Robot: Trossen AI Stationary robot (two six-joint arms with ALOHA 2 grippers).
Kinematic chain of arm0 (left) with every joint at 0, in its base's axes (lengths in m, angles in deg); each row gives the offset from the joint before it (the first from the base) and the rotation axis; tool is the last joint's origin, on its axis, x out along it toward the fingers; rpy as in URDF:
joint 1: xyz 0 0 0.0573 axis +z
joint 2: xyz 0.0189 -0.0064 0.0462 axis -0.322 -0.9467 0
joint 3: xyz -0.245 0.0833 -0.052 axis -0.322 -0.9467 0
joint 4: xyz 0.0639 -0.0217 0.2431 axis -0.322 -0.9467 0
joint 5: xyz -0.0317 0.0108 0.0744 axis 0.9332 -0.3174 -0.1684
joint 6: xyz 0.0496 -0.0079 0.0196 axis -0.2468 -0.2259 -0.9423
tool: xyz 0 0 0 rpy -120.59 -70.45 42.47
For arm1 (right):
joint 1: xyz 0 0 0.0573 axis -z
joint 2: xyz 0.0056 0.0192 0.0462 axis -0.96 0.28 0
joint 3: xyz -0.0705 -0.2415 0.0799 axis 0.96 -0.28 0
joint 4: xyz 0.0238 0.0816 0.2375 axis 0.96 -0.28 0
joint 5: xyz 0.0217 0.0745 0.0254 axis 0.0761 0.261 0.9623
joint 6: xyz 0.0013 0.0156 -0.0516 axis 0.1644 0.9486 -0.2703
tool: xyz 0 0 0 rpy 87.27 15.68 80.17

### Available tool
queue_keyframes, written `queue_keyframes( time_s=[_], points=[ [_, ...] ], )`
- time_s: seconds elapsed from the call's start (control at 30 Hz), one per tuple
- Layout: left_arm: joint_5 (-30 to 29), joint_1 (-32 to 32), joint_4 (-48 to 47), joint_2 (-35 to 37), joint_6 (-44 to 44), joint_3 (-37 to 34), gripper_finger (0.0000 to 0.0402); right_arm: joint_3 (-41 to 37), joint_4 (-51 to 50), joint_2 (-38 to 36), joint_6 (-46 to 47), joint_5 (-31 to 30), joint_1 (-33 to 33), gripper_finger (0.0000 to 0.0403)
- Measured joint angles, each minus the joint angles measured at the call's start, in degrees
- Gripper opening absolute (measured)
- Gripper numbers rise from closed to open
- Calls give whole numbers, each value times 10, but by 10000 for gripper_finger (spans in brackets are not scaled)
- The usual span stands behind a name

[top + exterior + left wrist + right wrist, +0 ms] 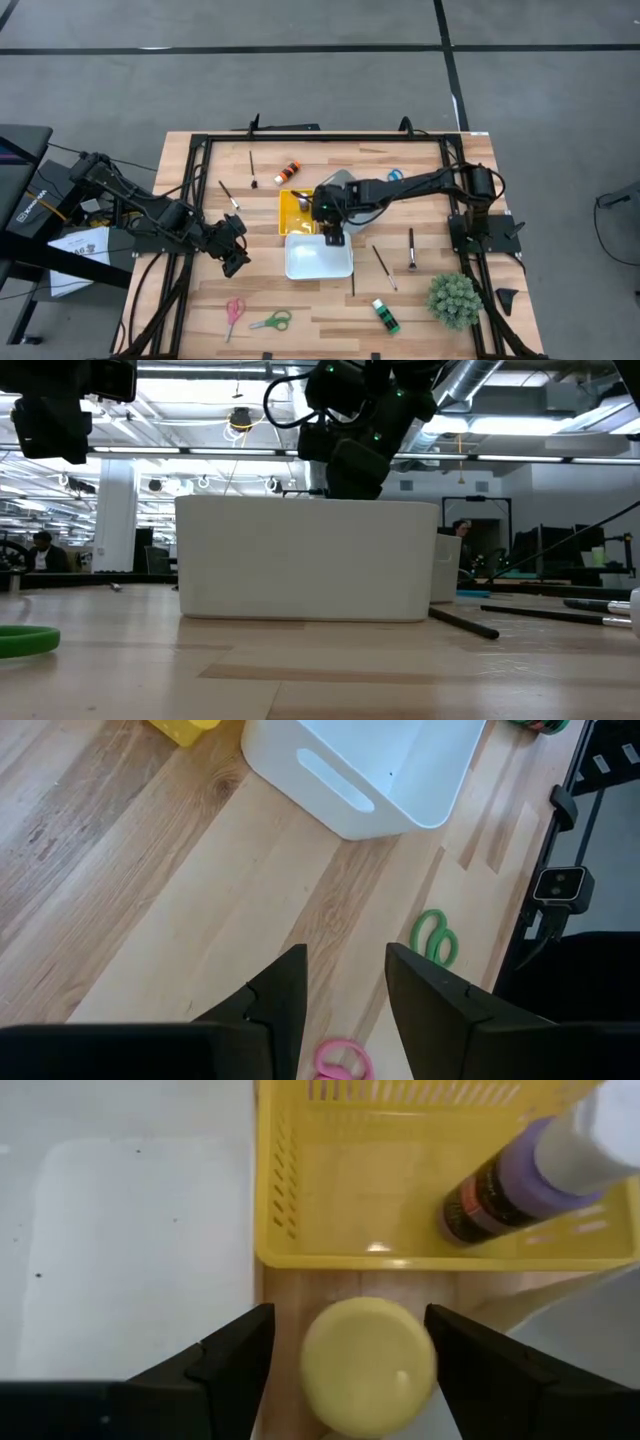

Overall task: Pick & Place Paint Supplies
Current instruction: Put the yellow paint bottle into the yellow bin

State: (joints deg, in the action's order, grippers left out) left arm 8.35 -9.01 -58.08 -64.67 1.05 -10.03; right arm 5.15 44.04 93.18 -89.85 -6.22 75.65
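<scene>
A yellow paint bottle [368, 1365], seen from its round top, stands between the fingers of my right gripper [350, 1320], which is open. It is over bare wood beside the yellow basket [300, 1255]. A purple bottle [520, 1180] lies in that basket. In the high view my right gripper [333, 238] is at the white bin's [318, 257] far right corner. My left gripper [237, 255] hangs open over the table's left part, with pink scissors [340, 1060] and green scissors [435, 938] on the wood below it. My right gripper has a clear gap between one finger [235, 1355] and the yellow bottle. The other finger [480, 1365] meets the bottle's outline, and I cannot tell whether it touches. The fingers slant down from the table's right side.
An orange bottle [290, 172], blue scissors [395, 175] and a pale container [352, 190] lie toward the far side. Paintbrushes [411, 248] are scattered on the wood. A green bottle [386, 315] and a fuzzy green plant [455, 298] sit near right. A black frame [200, 200] borders the table.
</scene>
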Motion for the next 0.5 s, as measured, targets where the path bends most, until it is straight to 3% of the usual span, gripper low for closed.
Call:
queue_keyframes(
  time_s=[0.23,0.5],
  points=[
    [0,0,0,0,0,0,131,0,-3,0,14,0,0,223],
    [0,0,0,0,0,0,131,0,-15,0,33,0,0,146]
  ],
)
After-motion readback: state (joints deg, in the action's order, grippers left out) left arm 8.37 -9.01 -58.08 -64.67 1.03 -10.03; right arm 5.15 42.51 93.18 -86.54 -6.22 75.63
